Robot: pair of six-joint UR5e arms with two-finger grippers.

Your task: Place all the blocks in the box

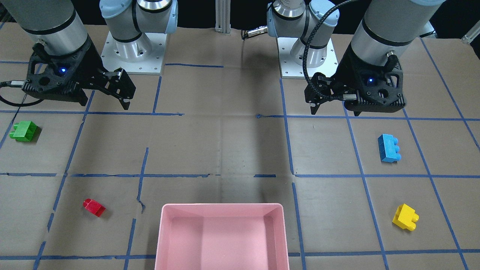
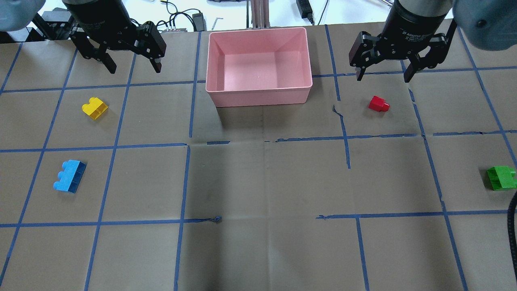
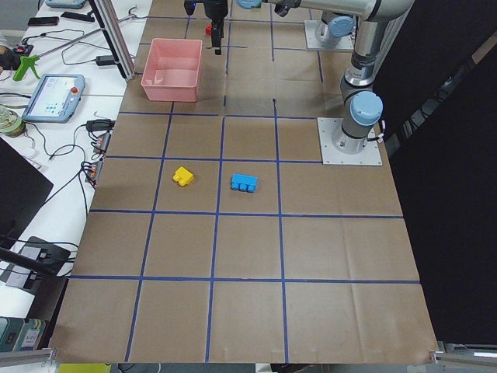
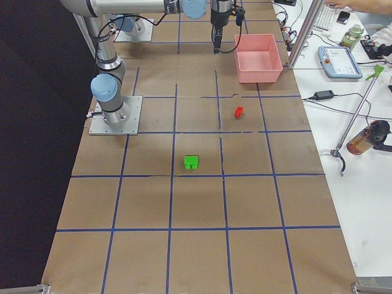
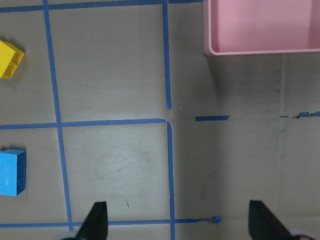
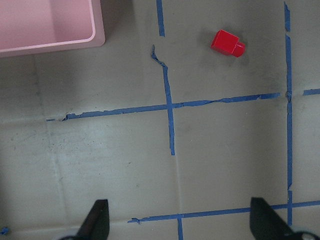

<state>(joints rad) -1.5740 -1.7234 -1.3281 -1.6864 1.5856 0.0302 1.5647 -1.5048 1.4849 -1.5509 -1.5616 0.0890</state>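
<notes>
You have the left gripper (image 2: 133, 66) hanging above the table (image 2: 262, 182), just left of the box (image 2: 258, 97) in the overhead view, its jaws spread wide with nothing between them. Your right gripper (image 2: 383, 76) hangs on the box's other side, just as wide open and holding nothing. The box sits at the table's far edge from the robot, midway between the two arms, a long side facing the robot. All four blocks lie on the table outside it. On the robot's left, the yellow block (image 2: 95, 108) is near the left gripper, a little farther from the robot. The blue block (image 2: 70, 176) lies closer to the robot, on its side, its three studs pointing away from the table's middle. On the robot's right, the red block (image 2: 378, 104) rests near the box's right corner, just on the robot's side of the right gripper's spread jaws in the overhead view. The right wrist camera catches it at upper right. The green block (image 2: 501, 178) is well apart from the rest, out toward the table's right end, studs pointing outward. Blue tape (image 2: 121, 145) marks the table into squares.
</notes>
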